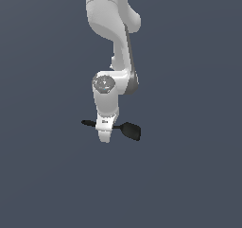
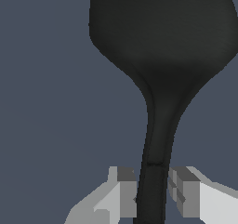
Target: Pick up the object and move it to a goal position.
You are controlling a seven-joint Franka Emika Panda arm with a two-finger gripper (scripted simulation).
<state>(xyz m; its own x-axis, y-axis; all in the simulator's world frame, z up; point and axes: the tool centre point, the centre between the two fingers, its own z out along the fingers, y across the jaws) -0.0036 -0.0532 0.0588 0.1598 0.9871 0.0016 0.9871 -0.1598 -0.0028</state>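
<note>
Reaching down from above, the arm [image 1: 113, 28] has put its claw [image 1: 105, 133] right over the black spatula [image 1: 126, 129]. The spatula is up in the air. Its thin handle points to the exterior view's left, and its wide, squared-off head points to the exterior view's right.

The claw sits on the handle, not the head. That makes sense, because the handle is thin enough to fit between the two fingers, and the head looks too wide.

In the wrist view, the handle of the spatula [image 2: 153, 181] runs between the fingers [image 2: 125, 195]. One finger looks like it touches the handle. I'm not sure about the other. So the claw is around the handle, but I cannot tell if it is squeezing tight.

I think the step now is either getting a firm hold or moving the spatula. No goal spot shows in either picture.
</note>
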